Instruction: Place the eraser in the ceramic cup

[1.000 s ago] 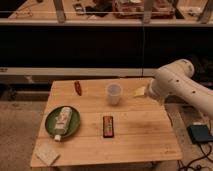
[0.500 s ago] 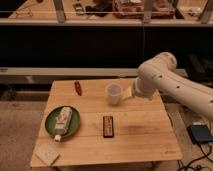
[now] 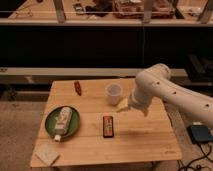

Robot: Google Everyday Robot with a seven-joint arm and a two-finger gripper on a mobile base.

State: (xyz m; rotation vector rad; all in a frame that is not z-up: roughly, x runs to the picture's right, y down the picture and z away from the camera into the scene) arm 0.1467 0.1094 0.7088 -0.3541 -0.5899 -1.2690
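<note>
The white robot arm has swung in from the right of the frame over the last second. Its pincer [image 3: 123,104] now hangs low over the pale wooden desk [image 3: 145,142], just right of the small whitish ceramic cup [image 3: 114,93] near the centre. From where I stand I cannot tell whether the pincer is released or clenched, but it carries nothing I can see. The flat dark eraser with the reddish-orange label [image 3: 108,126] has not budged. It lies on the desk below the cup and down-left of the pincer, apart from both. The cup has stayed put too, upright. So I'd say this is only the approach: the eraser is still to be picked up, and the arm must come down and left to reach it.
</note>
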